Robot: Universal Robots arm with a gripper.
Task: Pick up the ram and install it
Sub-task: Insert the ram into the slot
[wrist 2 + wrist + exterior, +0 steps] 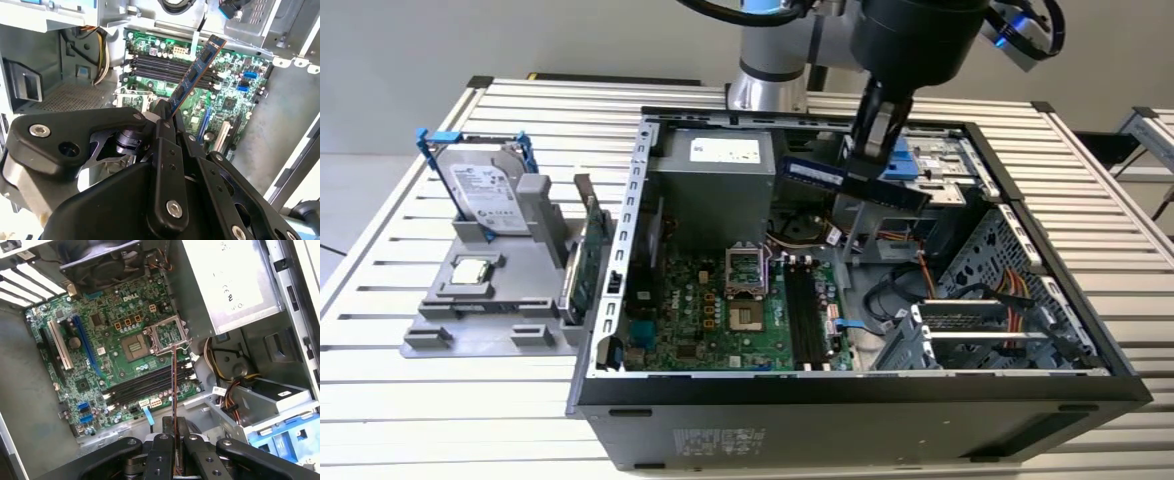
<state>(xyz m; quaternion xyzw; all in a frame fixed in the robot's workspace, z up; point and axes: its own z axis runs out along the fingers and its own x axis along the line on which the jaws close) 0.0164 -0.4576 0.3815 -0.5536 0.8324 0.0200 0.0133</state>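
Note:
My gripper (865, 165) is shut on the ram (851, 182), a slim stick that looks blue-green with dark chips. I hold it tilted in the air above the open computer case (854, 385). In the second wrist view the ram (196, 72) sticks out from my gripper (165, 114) over the green motherboard (235, 100). In the first wrist view the ram (173, 385) shows edge-on. The black memory slots (803, 320) (165, 65) (145, 385) lie below it on the motherboard, apart from the stick.
A grey holder (480, 310) on the slatted table at the exterior view's left carries a hard drive in a blue frame (487, 195), a square silver processor chip (474, 268) and a green stick on edge (578, 265). A power supply (714, 180), cables (947, 285) and drive cage (941, 165) crowd the case.

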